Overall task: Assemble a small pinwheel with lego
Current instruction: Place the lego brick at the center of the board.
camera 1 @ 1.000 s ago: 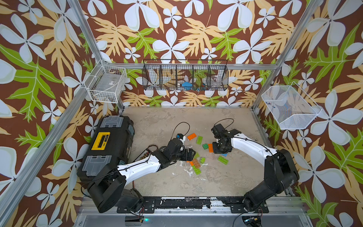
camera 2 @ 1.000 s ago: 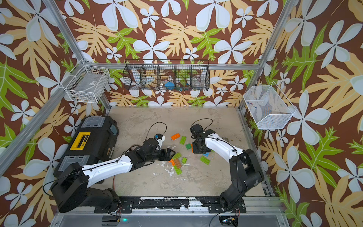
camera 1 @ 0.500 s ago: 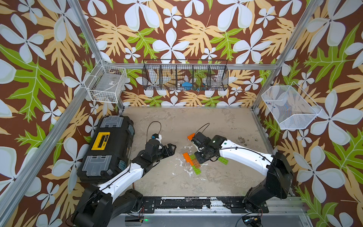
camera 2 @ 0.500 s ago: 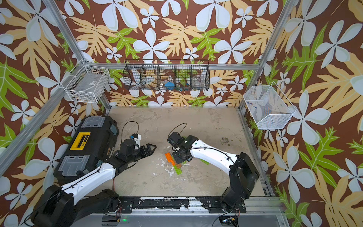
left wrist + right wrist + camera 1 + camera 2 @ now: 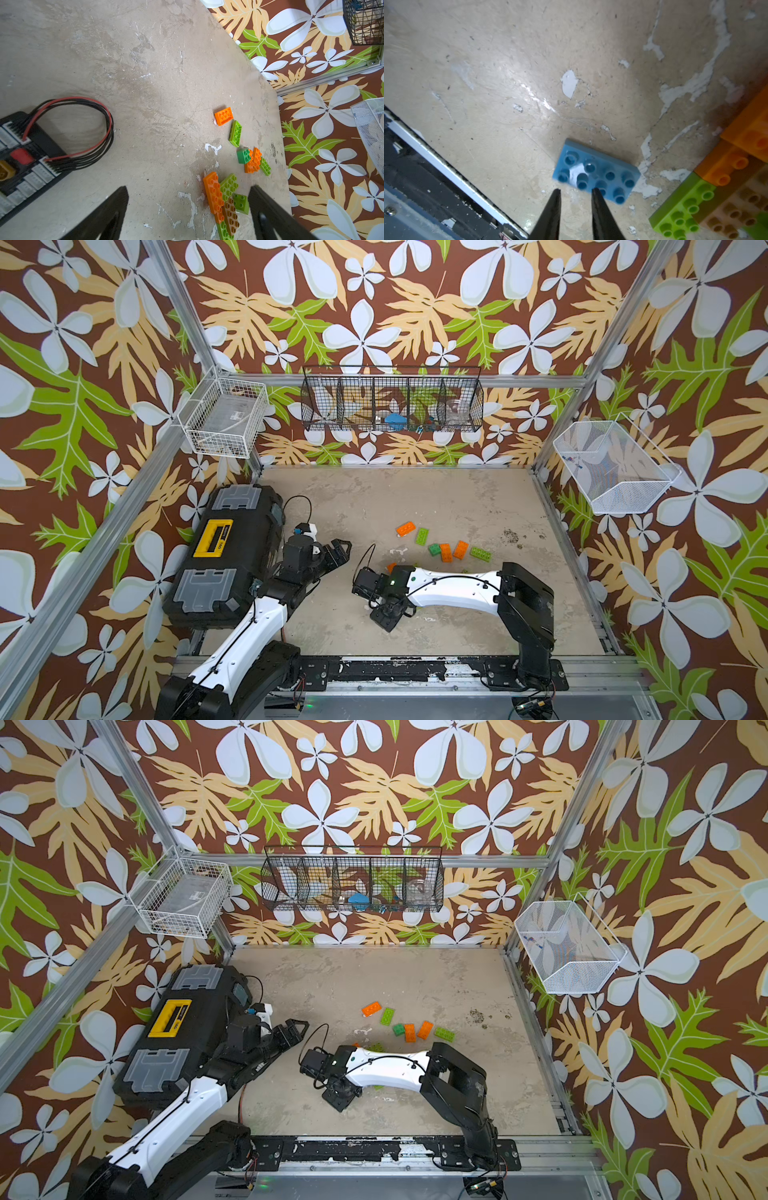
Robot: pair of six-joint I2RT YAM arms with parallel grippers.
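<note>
Right gripper (image 5: 575, 192) stands narrowly parted with nothing between its tips, one tip at the blue brick (image 5: 596, 172), which lies flat just beside the joined bricks (image 5: 724, 166). Its arm (image 5: 453, 597) stretches low. Left gripper (image 5: 188, 187), spread wide and empty, hovers well to the left of the joined bricks. The front rail (image 5: 446, 166) runs near them; loose bricks (image 5: 445, 552) and bare floor (image 5: 374, 497) lie beyond.

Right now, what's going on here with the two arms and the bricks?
The right tool sits at the edge of a blue brick lying flat on the table, jaws slightly apart, gripping nothing. The left tool is wide open and empty. A joined cluster of orange, green and brown bricks lies close by; loose bricks lie farther back.
</note>
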